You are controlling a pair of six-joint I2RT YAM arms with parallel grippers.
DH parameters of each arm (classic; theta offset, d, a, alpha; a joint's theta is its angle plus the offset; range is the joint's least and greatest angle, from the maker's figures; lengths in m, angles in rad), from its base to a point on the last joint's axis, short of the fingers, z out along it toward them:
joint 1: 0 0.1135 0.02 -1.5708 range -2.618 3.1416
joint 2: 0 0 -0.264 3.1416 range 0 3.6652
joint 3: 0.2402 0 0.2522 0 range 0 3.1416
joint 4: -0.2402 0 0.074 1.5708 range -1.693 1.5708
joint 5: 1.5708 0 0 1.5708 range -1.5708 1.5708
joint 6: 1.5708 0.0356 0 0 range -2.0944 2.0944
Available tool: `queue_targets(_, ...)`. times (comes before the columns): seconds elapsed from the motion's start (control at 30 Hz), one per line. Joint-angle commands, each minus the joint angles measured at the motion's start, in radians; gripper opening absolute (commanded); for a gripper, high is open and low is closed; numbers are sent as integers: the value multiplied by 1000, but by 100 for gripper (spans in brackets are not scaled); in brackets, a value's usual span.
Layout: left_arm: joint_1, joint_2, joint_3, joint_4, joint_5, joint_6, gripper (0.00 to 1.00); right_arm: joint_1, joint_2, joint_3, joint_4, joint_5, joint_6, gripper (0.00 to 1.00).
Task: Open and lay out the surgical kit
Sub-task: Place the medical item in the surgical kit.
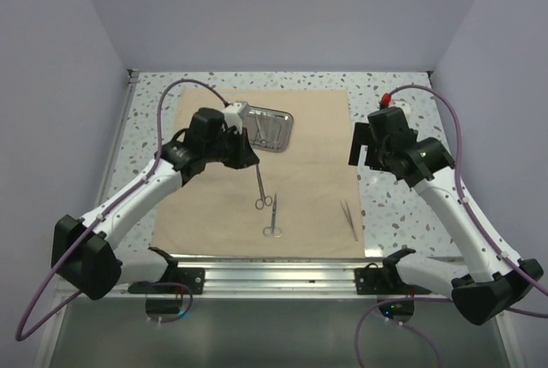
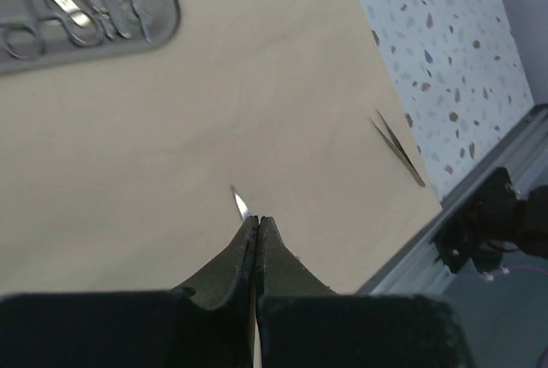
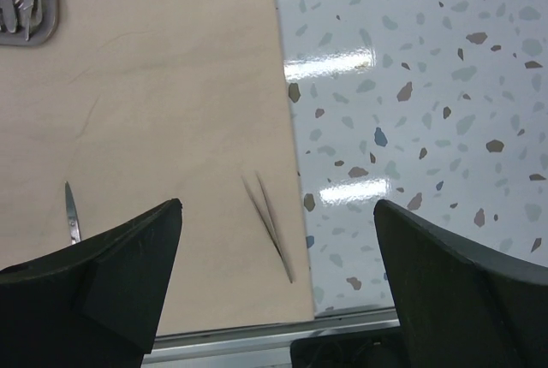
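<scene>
Top external shows the wrap sheet (image 1: 312, 163) spread flat on the tabletop (image 1: 398, 214), with the steel tray (image 1: 291, 133) at its 12 o'clock edge and more instruments lying in it. The left hand (image 1: 249, 159) has its fingers pressed together, apparently pinching the blade end of the scissors (image 1: 259, 186). Their rings point to 6 o'clock near the sheet's middle, and I cannot tell whether they rest on the sheet. A second scissors (image 1: 272, 218) lies just to the 5 o'clock side of those rings, and the tweezers (image 1: 348, 219) sit toward 4 o'clock by the sheet's edge. The right hand (image 1: 360, 147) hangs spread wide and empty at 3 o'clock. The instruments are probably light, stiff, slick steel. A pinch across the shank near the pivot should hold better than one at the tapering tip, where they could swivel or slip. The thin sheet would likely wrinkle if dragged.
</scene>
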Motion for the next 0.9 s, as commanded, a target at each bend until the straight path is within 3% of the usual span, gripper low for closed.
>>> queue_targets(0.0, -54, -103, -202, 195, 85, -124, 0, -5, -50, -45, 16, -34, 2, 99)
queue_targets(0.17, -156, -105, -332, 307, 7, -223, 0, -5, -84, -94, 11, -43, 5, 98)
queue_targets(0.33, -189, 24, -352, 402, -23, -243, 0, -5, -95, -113, 7, -61, 7, 99)
queue_targets(0.43, -196, 113, -289, 362, -56, -209, 0, -5, -89, -102, 1, -58, 1, 98)
queue_targets(0.5, -196, 168, -205, 242, -128, -186, 1, -5, -87, -85, -9, -51, -3, 98)
queue_targets(0.53, -196, 220, -179, 195, -154, -165, 5, -4, -87, -79, -12, -46, -7, 98)
queue_targets(0.67, -196, 268, -83, 45, -269, -125, 44, -4, -89, -62, -21, -25, -24, 98)
queue_targets(0.77, -188, 276, 2, -6, -357, -97, 61, -5, -89, -50, -29, -9, -33, 98)
queue_targets(0.87, -145, 329, 175, -64, -435, -79, 61, -5, -90, -48, -32, 2, -38, 98)
